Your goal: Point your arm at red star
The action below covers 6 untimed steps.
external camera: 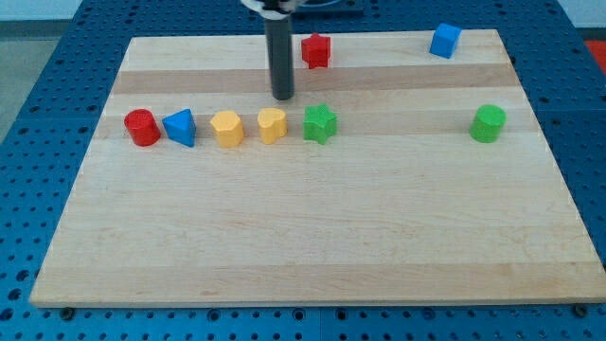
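Note:
The red star (316,50) sits near the view's top edge of the wooden board, a little right of centre. My tip (282,97) rests on the board below and to the left of the red star, apart from it. The tip stands just above the yellow heart-like block (272,124) in the row of blocks.
A row runs across the left half: red cylinder (142,127), blue triangle (180,127), yellow hexagon (226,128), the yellow heart-like block, green star (320,123). A blue cube (444,41) sits at top right. A green cylinder (489,123) sits at the right.

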Available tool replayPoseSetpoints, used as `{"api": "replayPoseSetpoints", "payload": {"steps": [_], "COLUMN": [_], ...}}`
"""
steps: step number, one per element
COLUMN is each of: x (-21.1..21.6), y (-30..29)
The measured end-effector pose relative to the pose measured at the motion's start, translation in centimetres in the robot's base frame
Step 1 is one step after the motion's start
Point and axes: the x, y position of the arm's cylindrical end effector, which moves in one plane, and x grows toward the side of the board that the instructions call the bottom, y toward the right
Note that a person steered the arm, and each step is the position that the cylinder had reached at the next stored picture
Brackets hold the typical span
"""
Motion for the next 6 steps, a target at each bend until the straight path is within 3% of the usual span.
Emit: {"api": "replayPoseSetpoints", "payload": {"steps": [1, 3, 6], "x": [-2.0, -10.4, -10.9], "y": [-4.0, -4.9, 4.5]}}
